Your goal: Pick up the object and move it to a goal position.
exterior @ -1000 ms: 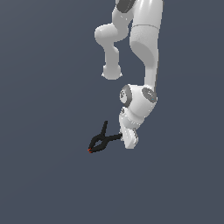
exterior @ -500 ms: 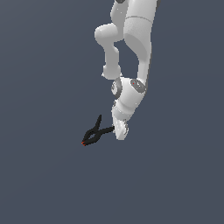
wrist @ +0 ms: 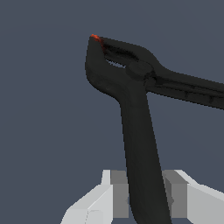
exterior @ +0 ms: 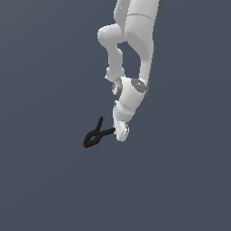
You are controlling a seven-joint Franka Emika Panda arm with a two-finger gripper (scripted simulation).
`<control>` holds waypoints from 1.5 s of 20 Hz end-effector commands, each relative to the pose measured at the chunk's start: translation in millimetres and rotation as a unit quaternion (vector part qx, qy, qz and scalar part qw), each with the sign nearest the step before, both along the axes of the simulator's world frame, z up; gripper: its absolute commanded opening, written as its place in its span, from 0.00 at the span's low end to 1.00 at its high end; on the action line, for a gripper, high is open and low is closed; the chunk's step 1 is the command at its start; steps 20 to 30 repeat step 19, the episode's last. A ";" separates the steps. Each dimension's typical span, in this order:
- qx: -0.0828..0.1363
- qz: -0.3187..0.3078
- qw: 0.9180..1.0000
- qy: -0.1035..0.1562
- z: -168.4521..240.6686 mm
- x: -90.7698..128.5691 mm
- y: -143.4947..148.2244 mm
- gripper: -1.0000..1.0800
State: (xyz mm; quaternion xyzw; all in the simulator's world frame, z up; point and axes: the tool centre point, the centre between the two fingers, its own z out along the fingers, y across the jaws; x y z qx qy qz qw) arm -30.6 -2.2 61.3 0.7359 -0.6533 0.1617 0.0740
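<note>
plain grey-blue ground (exterior: 40,189), nothing discernibly resting

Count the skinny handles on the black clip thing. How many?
2. One thin handle of the small black spring clamp sits pinched in the white robot gripper; the other handle sticks out free.

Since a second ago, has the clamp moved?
Yes. The clamp, held in the gripper, has drifted toward the exterior view's left and slightly up in the frame; no fixed landmark shows on the plain background.

Clamp handle (wrist: 142,144) between claw (wrist: 146,197) fingers
</note>
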 end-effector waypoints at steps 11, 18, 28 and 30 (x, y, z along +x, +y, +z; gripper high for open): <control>0.000 -0.001 1.000 0.001 14.8 -6.7 -2.8 0.00; 0.000 -0.001 1.000 0.001 29.4 -11.6 -4.7 0.00; 0.000 -0.001 1.000 0.001 29.6 -11.5 -4.8 0.00; 0.000 -0.001 1.000 0.001 29.6 -11.5 -4.8 0.00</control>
